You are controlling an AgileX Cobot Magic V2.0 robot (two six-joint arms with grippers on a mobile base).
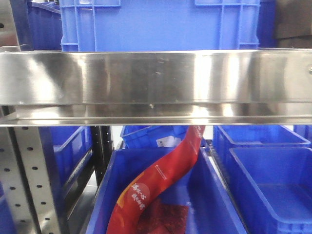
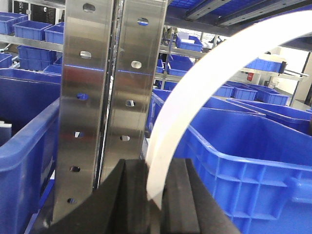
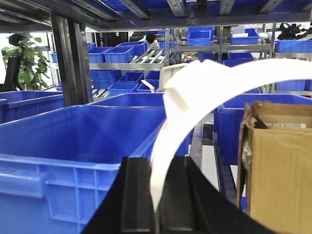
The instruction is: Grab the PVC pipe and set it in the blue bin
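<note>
The PVC pipe [image 2: 195, 97] is a white length bent into an arc. My left gripper [image 2: 153, 165] is shut on one end of it, and the pipe curves up and to the right over a large blue bin [image 2: 253, 161]. My right gripper [image 3: 156, 163] is shut on the pipe [image 3: 173, 129] too, below a white fitting [image 3: 178, 90], beside another large blue bin [image 3: 58, 161] on its left. Neither the grippers nor the pipe show in the front view.
A steel shelf rail [image 1: 156, 83] crosses the front view, with a blue bin [image 1: 161, 24] on top. Below it a bin [image 1: 214, 195] holds a red bag [image 1: 156, 180]. Perforated steel uprights [image 2: 107, 97] stand close ahead of the left gripper. A cardboard box [image 3: 280, 170] is right of the right gripper.
</note>
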